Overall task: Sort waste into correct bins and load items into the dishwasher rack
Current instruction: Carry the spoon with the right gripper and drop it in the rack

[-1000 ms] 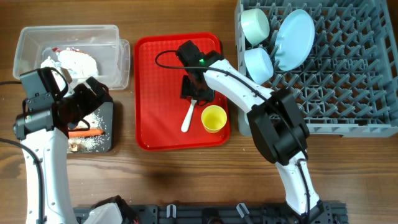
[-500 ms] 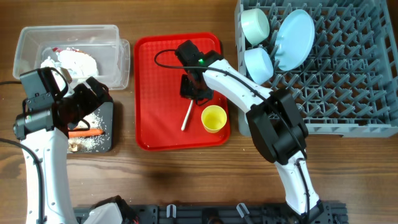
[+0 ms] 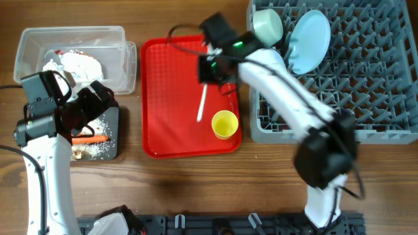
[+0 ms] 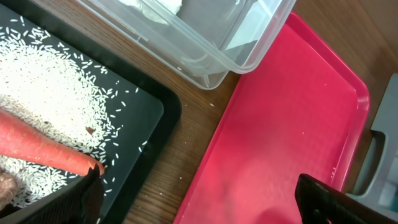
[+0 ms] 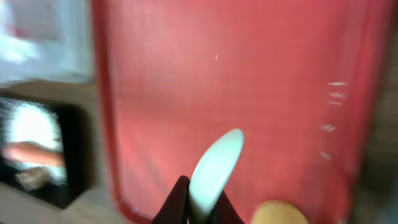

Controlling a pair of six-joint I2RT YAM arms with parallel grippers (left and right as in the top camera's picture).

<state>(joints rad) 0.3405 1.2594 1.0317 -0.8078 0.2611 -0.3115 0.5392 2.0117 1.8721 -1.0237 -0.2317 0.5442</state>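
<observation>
My right gripper (image 3: 208,77) is shut on the white plastic spoon (image 3: 202,104) and holds it above the red serving tray (image 3: 170,98); the right wrist view shows the spoon (image 5: 214,168) pinched between the fingertips (image 5: 199,199). The small yellow cup (image 3: 224,124) stands on the tray. The grey dishwasher rack (image 3: 353,85) holds the pale green bowl (image 3: 268,25), the light blue bowl (image 3: 279,62) and the light blue plate (image 3: 309,39). My left gripper (image 4: 199,202) is open over the black tray (image 3: 98,134), which holds the carrot (image 4: 43,146) and rice (image 4: 50,87). The clear tub (image 3: 72,52) holds crumpled paper (image 3: 75,64).
The red serving tray lies between the bins and the rack; its left half is bare. A small brown food scrap (image 3: 80,153) lies at the black tray's near edge. Bare wooden table (image 3: 196,189) shows in front.
My right gripper has lifted the spoon off the red tray and moved up toward the tray's far right side. The left arm has not moved.
</observation>
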